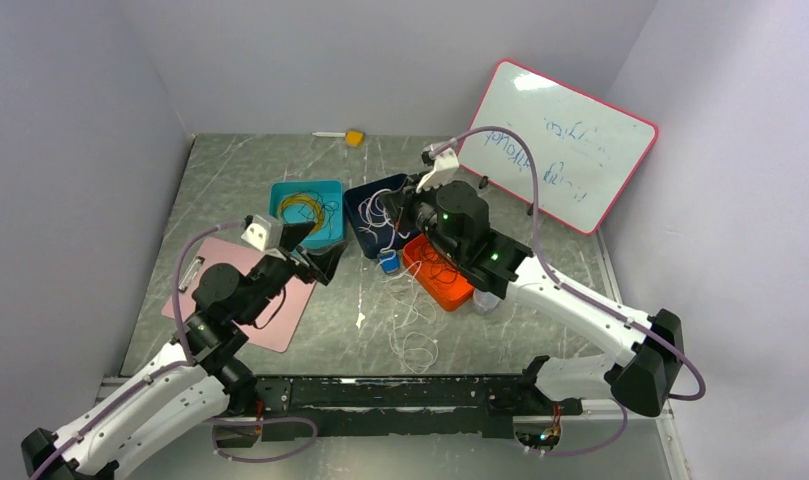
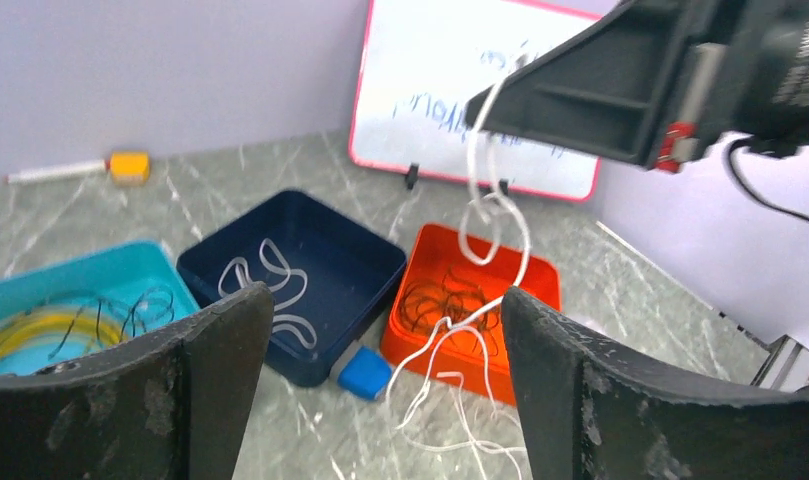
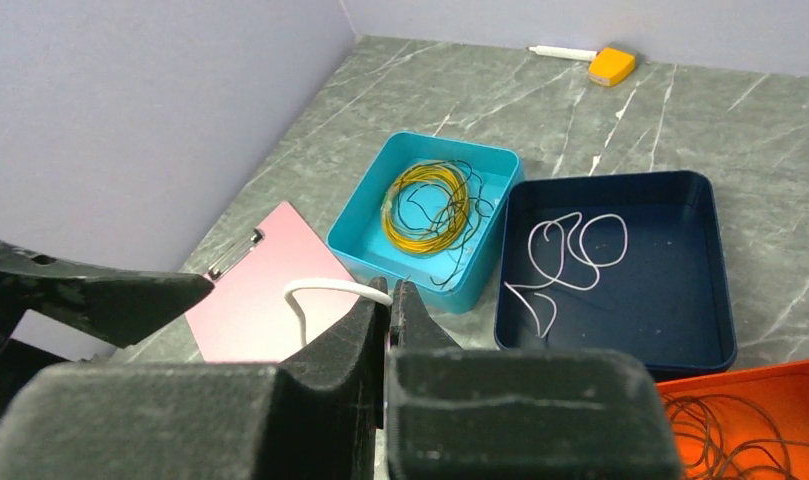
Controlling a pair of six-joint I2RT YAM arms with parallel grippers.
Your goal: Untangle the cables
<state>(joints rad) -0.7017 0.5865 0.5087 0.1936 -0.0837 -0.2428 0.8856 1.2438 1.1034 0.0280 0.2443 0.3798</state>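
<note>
white looping cables (image 3: 330,285) hang from right hand (image 3: 390,302)

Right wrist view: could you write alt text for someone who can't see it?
The right tool, shut on a loop of white cable, fills the foreground. Beyond it sit a teal tray of yellow and dark wires, a navy tray holding a pale wire, and a pink clipboard.

My left arm (image 1: 145,405) and right arm (image 1: 570,300) were white with black joints, each trailing a lilac hose (image 1: 535,215). Green lights (image 1: 444,214) dotted the right wrist; the left gripper (image 2: 380,310)'s fingers (image 2: 215,350) were scuffed black.
</note>
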